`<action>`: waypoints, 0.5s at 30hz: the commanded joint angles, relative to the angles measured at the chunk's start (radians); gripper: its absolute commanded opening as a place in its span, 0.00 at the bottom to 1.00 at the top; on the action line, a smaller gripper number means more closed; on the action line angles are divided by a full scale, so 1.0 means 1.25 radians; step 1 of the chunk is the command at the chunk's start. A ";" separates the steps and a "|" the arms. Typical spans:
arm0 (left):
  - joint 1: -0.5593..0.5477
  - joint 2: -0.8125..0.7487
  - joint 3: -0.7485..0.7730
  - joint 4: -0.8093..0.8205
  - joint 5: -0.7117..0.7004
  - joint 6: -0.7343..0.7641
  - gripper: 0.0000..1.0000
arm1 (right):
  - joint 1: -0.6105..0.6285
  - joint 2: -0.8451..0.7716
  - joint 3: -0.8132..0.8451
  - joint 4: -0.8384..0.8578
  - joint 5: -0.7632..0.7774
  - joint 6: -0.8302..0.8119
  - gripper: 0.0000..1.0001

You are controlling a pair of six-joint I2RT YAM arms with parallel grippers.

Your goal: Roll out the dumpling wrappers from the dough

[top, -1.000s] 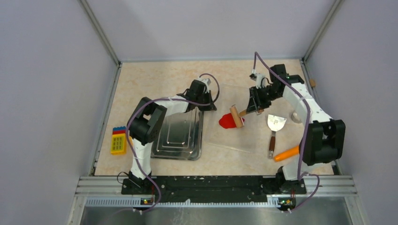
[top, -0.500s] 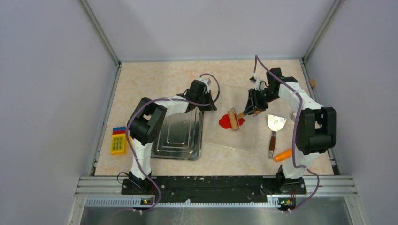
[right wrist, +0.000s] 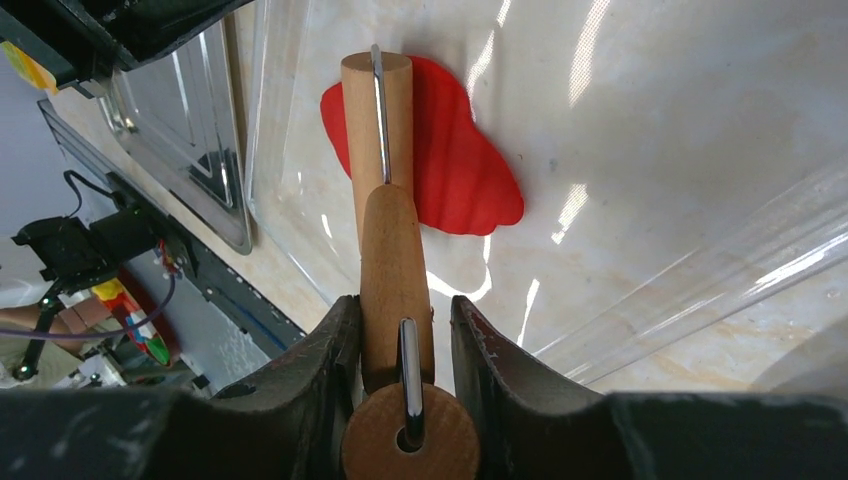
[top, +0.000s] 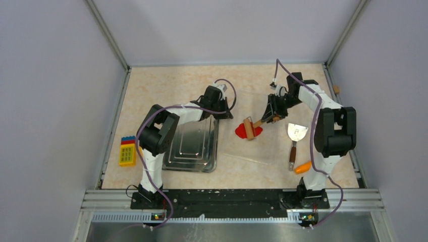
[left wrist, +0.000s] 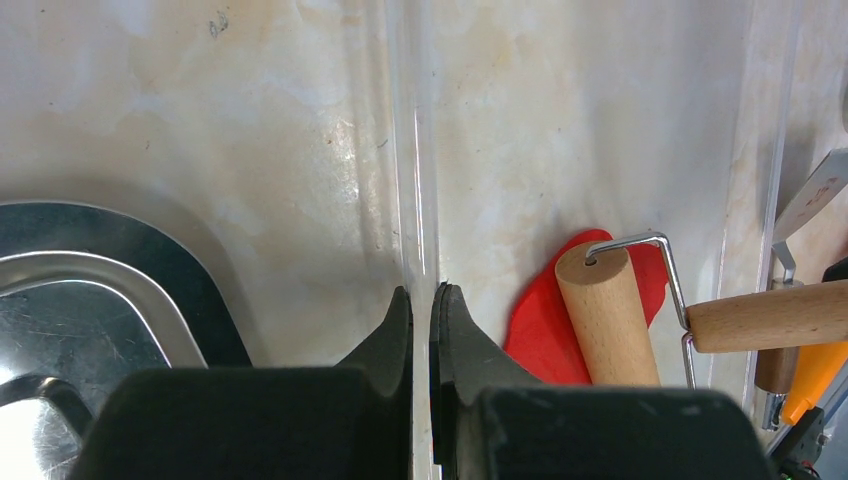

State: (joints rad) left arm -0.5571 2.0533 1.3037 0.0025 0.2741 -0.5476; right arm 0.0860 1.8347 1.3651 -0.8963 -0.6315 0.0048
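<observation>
The dough [top: 243,131] is a flat, irregular red sheet on a clear plastic sheet [top: 262,146]. My right gripper [top: 273,114] is shut on the wooden handle of a small roller [top: 248,128], whose drum lies across the dough. In the right wrist view the handle [right wrist: 393,270] sits between the gripper's [right wrist: 397,305] fingers, with the drum [right wrist: 375,110] on the dough [right wrist: 460,170]. My left gripper [top: 222,114] is shut on the clear sheet's left edge [left wrist: 420,150]; its wrist view shows the gripper [left wrist: 420,295], the dough [left wrist: 545,330] and the drum [left wrist: 605,310]. No round dumpling wrapper shows.
A steel tray [top: 194,143] lies left of the clear sheet. A spatula [top: 295,136] and an orange carrot [top: 303,167] lie to the right. A yellow toy block [top: 127,151] sits at the far left. Grey walls enclose the table.
The roller has moved left across the dough, and the right arm has swung with it. The left gripper has stayed on the sheet's edge.
</observation>
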 commanded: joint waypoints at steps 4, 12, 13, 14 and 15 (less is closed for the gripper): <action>0.005 0.041 -0.012 -0.072 -0.052 0.040 0.00 | 0.031 0.137 -0.018 0.071 0.273 -0.064 0.00; 0.006 0.039 -0.012 -0.071 -0.050 0.042 0.00 | 0.065 0.188 -0.005 0.077 0.257 -0.049 0.00; 0.005 0.039 -0.014 -0.069 -0.049 0.041 0.00 | 0.070 0.195 0.000 0.077 0.257 -0.049 0.00; 0.006 0.040 -0.014 -0.067 -0.046 0.041 0.00 | 0.074 0.201 0.004 0.076 0.257 -0.048 0.00; 0.006 0.040 -0.016 -0.067 -0.044 0.040 0.00 | 0.079 0.208 0.008 0.076 0.258 -0.048 0.00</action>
State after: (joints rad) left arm -0.5514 2.0533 1.3052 0.0040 0.2718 -0.5270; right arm 0.0971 1.9507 1.4300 -0.9218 -0.7128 0.0174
